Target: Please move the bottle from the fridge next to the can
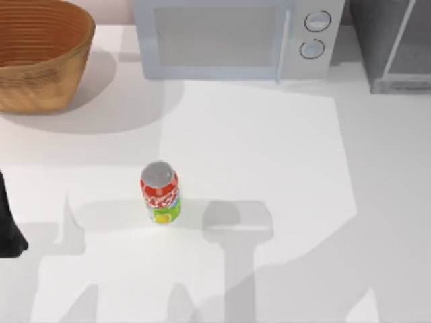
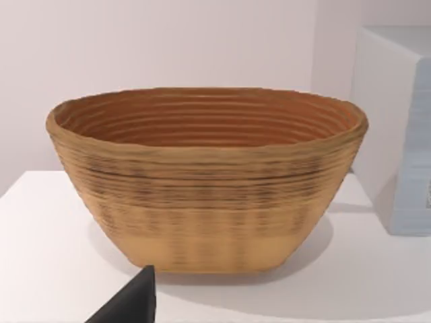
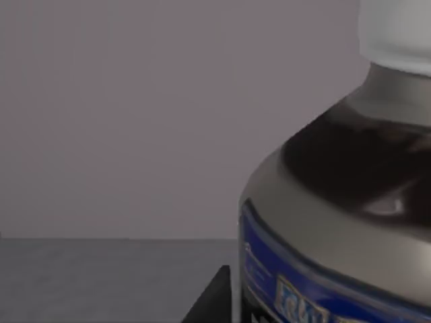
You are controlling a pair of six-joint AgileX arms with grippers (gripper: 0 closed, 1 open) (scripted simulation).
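The can [image 1: 160,192], red above with a green-yellow band and a silver top, stands upright in the middle of the table. The bottle [image 3: 337,222] looms very close in the right wrist view: white cap, dark body, blue label band. It stands on the grey floor inside the fridge [image 3: 101,134]. A dark part of my right gripper [image 3: 212,303] sits right beside the bottle's label. In the top view the fridge [image 1: 397,47] is at the back right corner. My left arm [image 1: 8,229] is parked at the table's left edge.
A woven basket [image 1: 37,54] stands at the back left and faces the left wrist camera [image 2: 209,182]. The white microwave [image 1: 236,37] with two round knobs sits at the back centre, between basket and fridge. Open white tabletop [image 1: 283,155] surrounds the can.
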